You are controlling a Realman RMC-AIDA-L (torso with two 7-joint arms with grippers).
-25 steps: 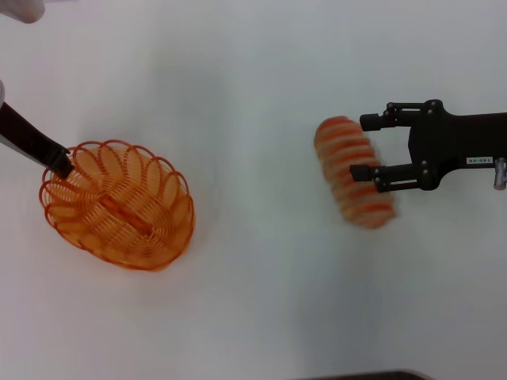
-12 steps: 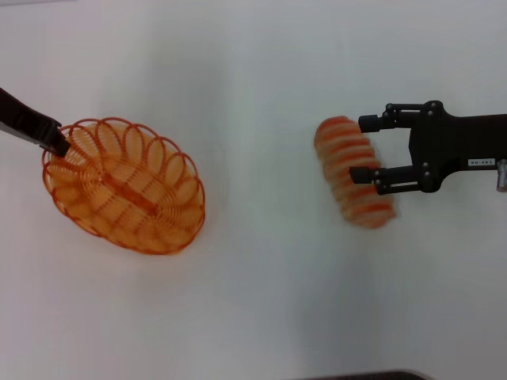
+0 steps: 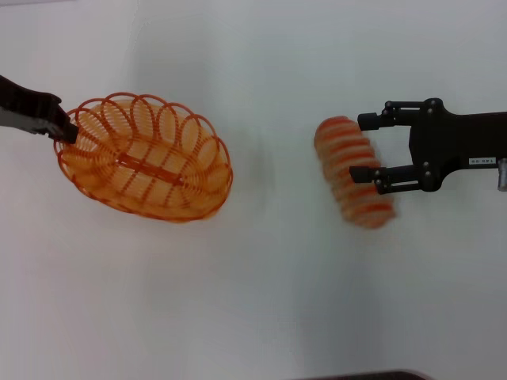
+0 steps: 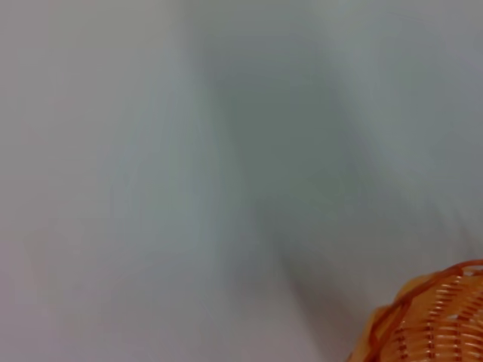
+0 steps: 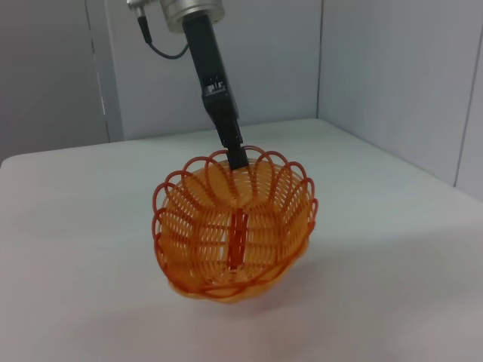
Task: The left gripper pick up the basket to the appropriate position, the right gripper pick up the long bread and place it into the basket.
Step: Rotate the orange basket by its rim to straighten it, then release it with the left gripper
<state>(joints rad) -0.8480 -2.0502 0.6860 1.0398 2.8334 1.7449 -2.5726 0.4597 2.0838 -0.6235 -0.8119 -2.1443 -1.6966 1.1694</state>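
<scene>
L wrist cam shows only a corner of the basket (image 4: 430, 320), no fingers. Left gripper (image 3: 65, 131) mostly cut off at frame edge, clamped on basket (image 3: 144, 157) rim. R wrist cam shows basket tilted, one side off the table (image 5: 377, 264). Right gripper (image 3: 368, 149) open, hovering above the long bread's edge, table-right

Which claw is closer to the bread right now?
Right. The right claw hovers above the bread; the left claw grips the basket rim, far across the table.
</scene>
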